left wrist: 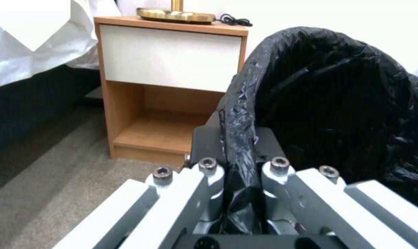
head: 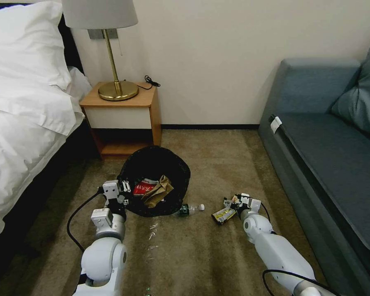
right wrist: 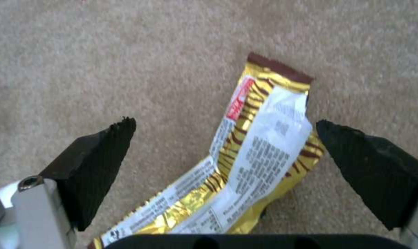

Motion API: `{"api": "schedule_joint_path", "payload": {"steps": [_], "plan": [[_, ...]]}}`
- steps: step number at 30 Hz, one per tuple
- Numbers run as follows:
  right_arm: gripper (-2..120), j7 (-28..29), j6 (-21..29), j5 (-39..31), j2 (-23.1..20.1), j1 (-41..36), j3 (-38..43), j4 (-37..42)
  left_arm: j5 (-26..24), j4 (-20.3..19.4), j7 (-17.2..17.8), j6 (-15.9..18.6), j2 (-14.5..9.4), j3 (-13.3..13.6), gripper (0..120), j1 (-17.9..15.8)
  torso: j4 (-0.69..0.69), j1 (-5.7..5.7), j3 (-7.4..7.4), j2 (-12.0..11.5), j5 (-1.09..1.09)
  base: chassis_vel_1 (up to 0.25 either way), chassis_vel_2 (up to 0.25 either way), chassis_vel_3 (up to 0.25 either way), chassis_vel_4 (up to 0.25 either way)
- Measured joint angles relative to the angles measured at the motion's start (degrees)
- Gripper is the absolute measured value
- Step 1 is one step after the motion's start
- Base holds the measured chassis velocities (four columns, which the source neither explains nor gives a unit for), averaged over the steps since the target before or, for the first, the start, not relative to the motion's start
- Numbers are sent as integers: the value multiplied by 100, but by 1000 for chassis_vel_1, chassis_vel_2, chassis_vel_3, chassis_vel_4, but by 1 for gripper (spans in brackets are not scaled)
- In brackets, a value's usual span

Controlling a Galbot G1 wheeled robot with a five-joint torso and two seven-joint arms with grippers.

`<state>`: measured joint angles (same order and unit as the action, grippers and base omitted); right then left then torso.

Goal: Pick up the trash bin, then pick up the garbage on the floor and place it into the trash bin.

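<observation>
The trash bin (head: 181,166), lined with a black bag, hangs tilted with its mouth toward me. My left gripper (head: 124,190) is shut on its near rim. In the left wrist view, that left gripper (left wrist: 237,147) pinches the folded black bag of the bin (left wrist: 342,103). Inside lie a red-and-white carton (head: 144,188) and a crumpled tan paper bag (head: 158,191). A small clear bottle (head: 191,209) lies on the carpet by the bin. My right gripper (head: 233,203) is open, low over the yellow-white wrapper (head: 223,215). In the right wrist view, the wrapper (right wrist: 259,152) lies between the fingers of the right gripper (right wrist: 223,123).
A wooden nightstand (head: 125,111) with a brass lamp (head: 117,88) stands against the wall behind the bin. The bed (head: 24,123) runs along the left and a blue-grey sofa (head: 329,152) along the right. Small white scraps (head: 153,231) dot the carpet.
</observation>
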<state>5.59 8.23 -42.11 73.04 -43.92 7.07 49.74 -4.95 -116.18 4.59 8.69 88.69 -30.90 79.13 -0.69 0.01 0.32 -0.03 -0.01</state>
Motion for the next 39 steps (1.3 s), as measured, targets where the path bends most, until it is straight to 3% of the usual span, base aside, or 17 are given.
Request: {"api": "schedule_joint_path", "payload": {"steps": [19,22,24,27,29,39], "plan": [[100,-393,-77,570,247,204,400,-820,77,-38,10,-1,66,29,4,30,0,0,0,0,0,0,0,0,0],[94,-448,-111,599,255,195,404,-823,77,-33,17,-3,66,30,4,19,0,0,0,0,0,0,0,0,0],[83,-516,-130,618,259,187,398,-807,77,-28,20,-5,66,29,4,-5,0,0,0,0,0,0,0,0,0],[80,-539,-143,634,266,187,396,-808,77,-28,21,-6,69,29,4,-8,0,0,0,0,0,0,0,0,0],[65,-622,-202,697,289,187,397,-855,77,-25,24,-8,75,33,4,-10,0,0,0,0,0,0,0,0,0],[32,-715,-340,828,273,143,441,-924,72,-75,27,-8,68,34,4,-37,0,0,0,0,1,0,0,0,0]]}}
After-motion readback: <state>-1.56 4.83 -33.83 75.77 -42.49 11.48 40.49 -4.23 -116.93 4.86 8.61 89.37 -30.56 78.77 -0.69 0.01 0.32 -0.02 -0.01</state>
